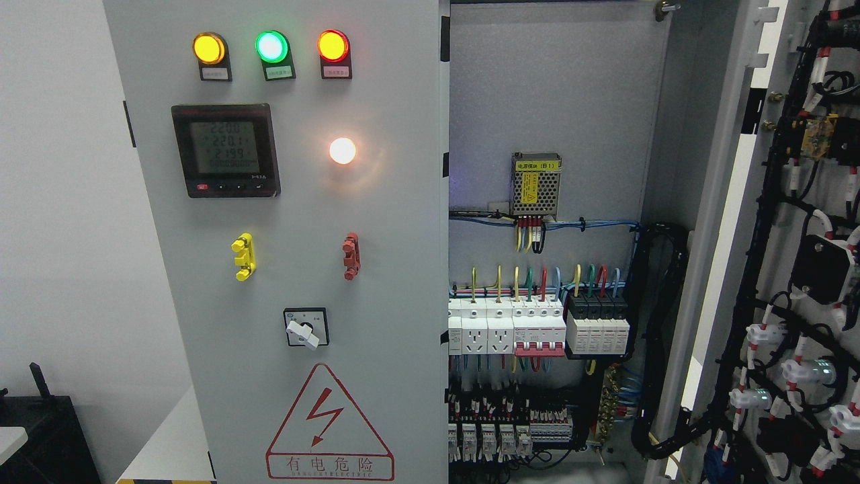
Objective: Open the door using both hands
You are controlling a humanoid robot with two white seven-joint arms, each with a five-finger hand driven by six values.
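pale wall at left, closed left door point(282, 269) beside right door point(772, 269) wide open, no robot hand visible

No part of the robot's body falls within the head view, so its colours, shapes, cabling, fasteners and markings cannot be told. A black object point(41, 430) at the lower left edge is cut off by the frame. Whether it belongs to the robot cannot be told.
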